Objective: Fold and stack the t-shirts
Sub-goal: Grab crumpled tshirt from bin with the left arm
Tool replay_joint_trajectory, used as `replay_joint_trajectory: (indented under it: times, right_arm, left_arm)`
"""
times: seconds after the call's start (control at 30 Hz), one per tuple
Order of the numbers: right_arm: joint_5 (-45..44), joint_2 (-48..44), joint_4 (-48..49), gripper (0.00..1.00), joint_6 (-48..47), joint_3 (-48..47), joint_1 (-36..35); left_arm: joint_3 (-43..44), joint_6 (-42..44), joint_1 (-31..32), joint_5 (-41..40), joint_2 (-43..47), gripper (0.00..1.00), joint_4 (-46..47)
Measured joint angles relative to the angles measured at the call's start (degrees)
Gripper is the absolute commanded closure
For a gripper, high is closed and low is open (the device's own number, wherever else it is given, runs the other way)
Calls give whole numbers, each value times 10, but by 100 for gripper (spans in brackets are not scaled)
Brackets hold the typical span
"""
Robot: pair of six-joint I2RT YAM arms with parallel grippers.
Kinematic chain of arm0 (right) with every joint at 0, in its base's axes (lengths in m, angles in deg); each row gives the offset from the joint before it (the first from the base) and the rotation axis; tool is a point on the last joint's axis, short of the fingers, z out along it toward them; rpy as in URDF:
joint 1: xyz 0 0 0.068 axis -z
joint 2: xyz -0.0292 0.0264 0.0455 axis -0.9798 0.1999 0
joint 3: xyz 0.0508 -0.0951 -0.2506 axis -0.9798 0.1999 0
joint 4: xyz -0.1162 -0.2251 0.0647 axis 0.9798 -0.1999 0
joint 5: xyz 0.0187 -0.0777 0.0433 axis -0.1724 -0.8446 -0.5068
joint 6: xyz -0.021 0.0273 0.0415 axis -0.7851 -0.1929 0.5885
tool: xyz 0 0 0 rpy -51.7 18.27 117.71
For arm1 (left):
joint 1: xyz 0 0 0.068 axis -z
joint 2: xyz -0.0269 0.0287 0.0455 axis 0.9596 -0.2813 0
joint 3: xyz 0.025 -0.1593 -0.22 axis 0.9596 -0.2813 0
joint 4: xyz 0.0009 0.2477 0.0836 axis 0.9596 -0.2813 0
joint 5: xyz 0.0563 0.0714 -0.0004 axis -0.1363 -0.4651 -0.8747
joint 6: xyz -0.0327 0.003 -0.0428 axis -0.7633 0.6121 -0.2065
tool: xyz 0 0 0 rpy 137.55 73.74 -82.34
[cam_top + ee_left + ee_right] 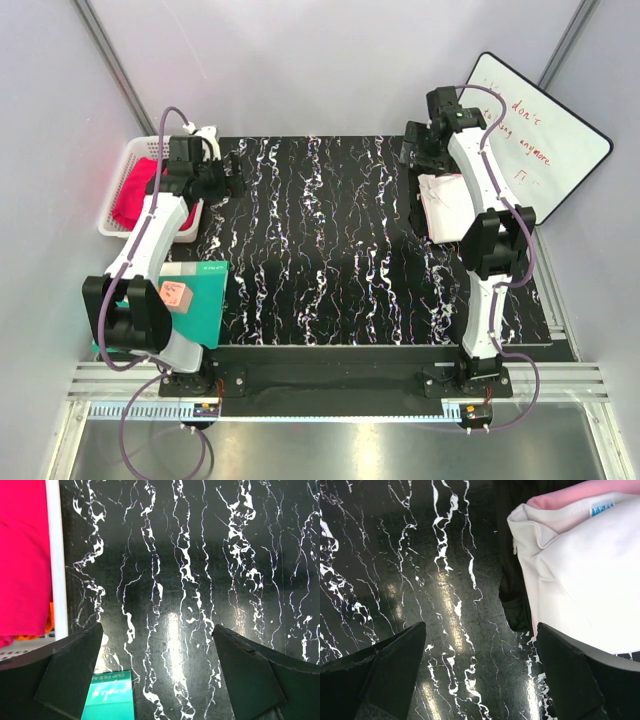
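Note:
The crimson-pink t-shirt point(133, 196) lies bunched in a white basket point(112, 228) at the back left; it also shows in the left wrist view point(22, 555), with a bit of the orange shirt point(47, 628) under it. A folded white t-shirt point(446, 205) lies at the back right, also in the right wrist view point(585, 570), on top of pink cloth point(552, 501) and black cloth point(512, 580). My left gripper point(225, 186) point(157, 672) is open and empty over the mat, just right of the basket. My right gripper point(412, 150) point(480, 675) is open and empty, just left of the white shirt.
A black marbled mat point(330, 250) covers the table. A teal-green board point(203, 290) with a small orange block point(173, 294) lies at the front left; its edge shows in the left wrist view point(107, 695). A whiteboard point(545, 130) leans at the back right.

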Motion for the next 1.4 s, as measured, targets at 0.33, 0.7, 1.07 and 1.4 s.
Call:
replay_joint_trajectory:
  times: [0.33,0.7,1.07,1.4]
  right_arm:
    - [-5,0,4,0,-32,-21,-7]
    - [17,-6,23,0,-51,50,-7]
    - [56,-29,35,0,-53,126,-9]
    - [58,-40,38,0,-55,151,-15]
  left_arm:
    - [131,-25,0,-42,-122,1,-61]
    - [357,-77,-89,-139,-290,5,-82]
    - [446,-124,-231,-146,-438,5,-135]
    - [487,-94,-216,-147,-518,39,-200]
